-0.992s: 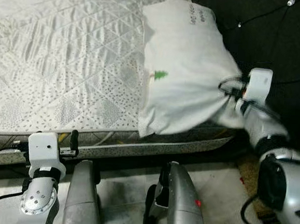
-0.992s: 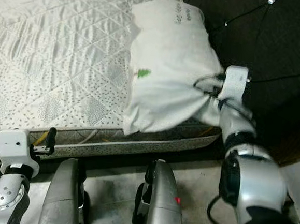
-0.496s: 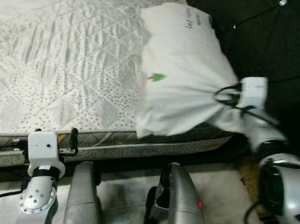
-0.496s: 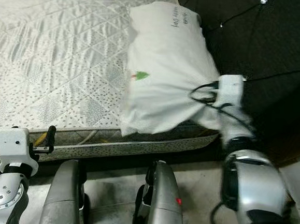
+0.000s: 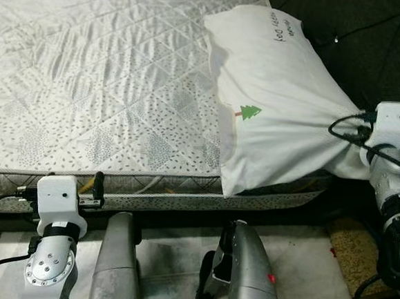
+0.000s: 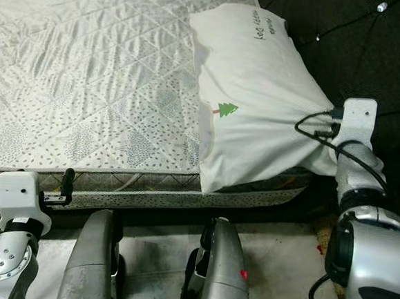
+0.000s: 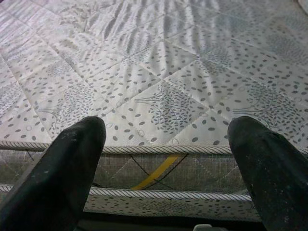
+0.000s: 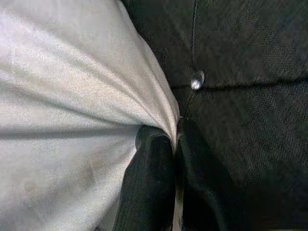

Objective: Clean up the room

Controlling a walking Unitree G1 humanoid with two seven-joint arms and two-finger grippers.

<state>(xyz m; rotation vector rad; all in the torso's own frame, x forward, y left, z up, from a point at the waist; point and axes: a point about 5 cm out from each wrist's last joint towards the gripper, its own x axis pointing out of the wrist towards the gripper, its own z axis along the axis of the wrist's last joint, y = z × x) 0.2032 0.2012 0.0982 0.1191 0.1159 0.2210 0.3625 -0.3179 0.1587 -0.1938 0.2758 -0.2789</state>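
- While our right gripper (image 8: 174, 144) pinches a gathered fold of the white pillow (image 5: 279, 107), its two black fingers (image 8: 149, 187) are clamped tight on the cloth, which fans out in taut creases from the pinch.
- We judge that a bunched corner is held because the pillow is too bulky to span; a fold gives the narrow fingers something to bite on.
- We see the pillow lying on the right-hand end of the quilted mattress (image 5: 87, 92), against the dark tufted headboard (image 5: 361, 37), with its near end hanging over the mattress edge.
- We read this as placing the pillow at the head of the bed, which suits tidying the room.
- Our left gripper (image 7: 168, 159) waits low at the near edge of the mattress, its fingers (image 7: 62, 163) spread wide with nothing between them, so it is free to smooth or steady if wanted.
- Around us are the piped mattress border (image 7: 159, 150), a yellow strap (image 7: 156, 171) on its side, and the pale floor (image 5: 302, 261) by our legs.
- We think the headboard close beside the right wrist (image 5: 389, 126) leaves little room to swing that way, and the overhanging end may slide off once released.
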